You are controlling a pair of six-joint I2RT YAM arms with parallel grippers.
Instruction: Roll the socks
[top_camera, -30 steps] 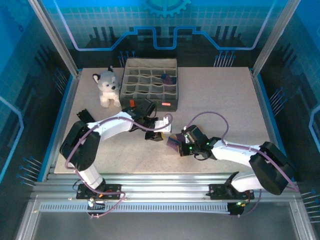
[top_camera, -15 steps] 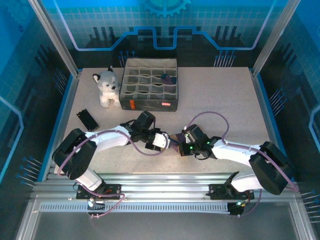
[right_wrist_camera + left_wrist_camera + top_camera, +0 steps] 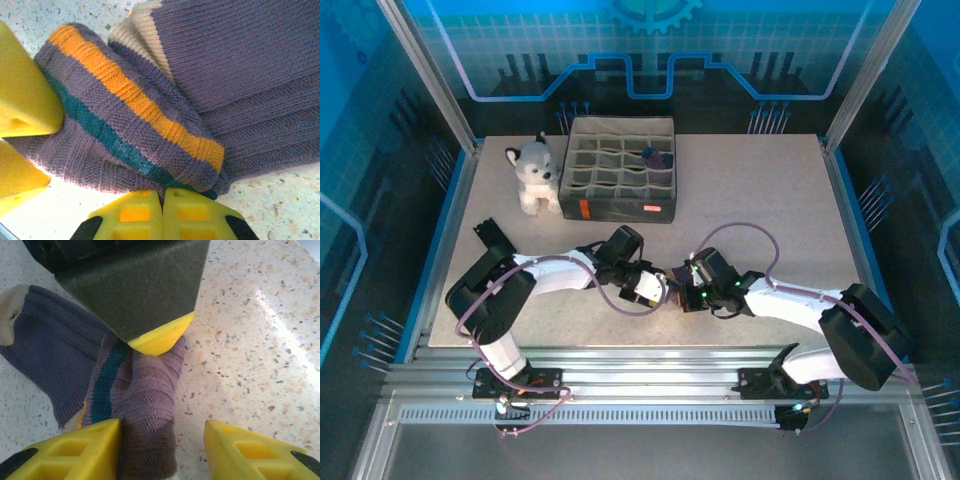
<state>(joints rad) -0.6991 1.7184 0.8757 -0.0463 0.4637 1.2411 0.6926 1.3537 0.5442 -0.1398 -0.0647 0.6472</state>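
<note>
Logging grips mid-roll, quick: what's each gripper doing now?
Left gripper: open, the socks between its fingers.
Right gripper: shut, tip pressed on the socks; pinch unclear.

table (image 3: 760,200): pale speckled | walls (image 3: 520,50): blue printed panels | frame (image 3: 620,362): aluminium rails

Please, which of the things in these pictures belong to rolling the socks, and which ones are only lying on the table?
Belong to the job: socks, left tool, right tool.

Only lying about: plush husky, grey compartment box, small black object near the table's left edge.
</note>
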